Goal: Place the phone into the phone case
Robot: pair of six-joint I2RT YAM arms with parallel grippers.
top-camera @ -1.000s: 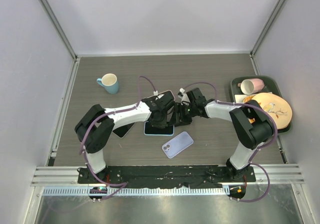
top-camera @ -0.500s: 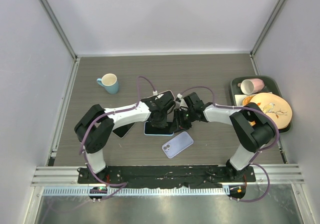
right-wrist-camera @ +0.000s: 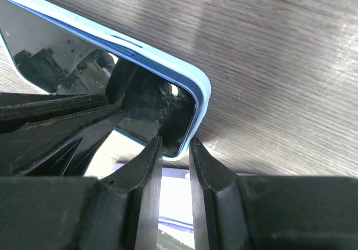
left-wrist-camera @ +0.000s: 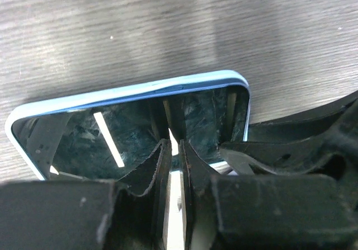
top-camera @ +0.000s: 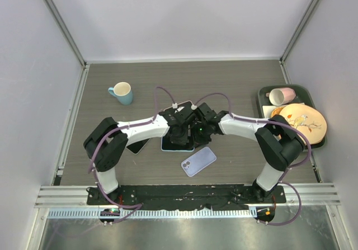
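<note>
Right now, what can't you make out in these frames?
- Left wrist: near edge of the blue-rimmed phone is hidden behind the left gripper.
- Right wrist: part of the phone is cut off by the frame. It is unclear whether the right gripper pinches it.
- Top view: both grippers cover most of the phone, so how it sits is unreadable.
- Top view: lavender slab is too small to tell phone from case. Dark slab lies half under the left arm.
</note>
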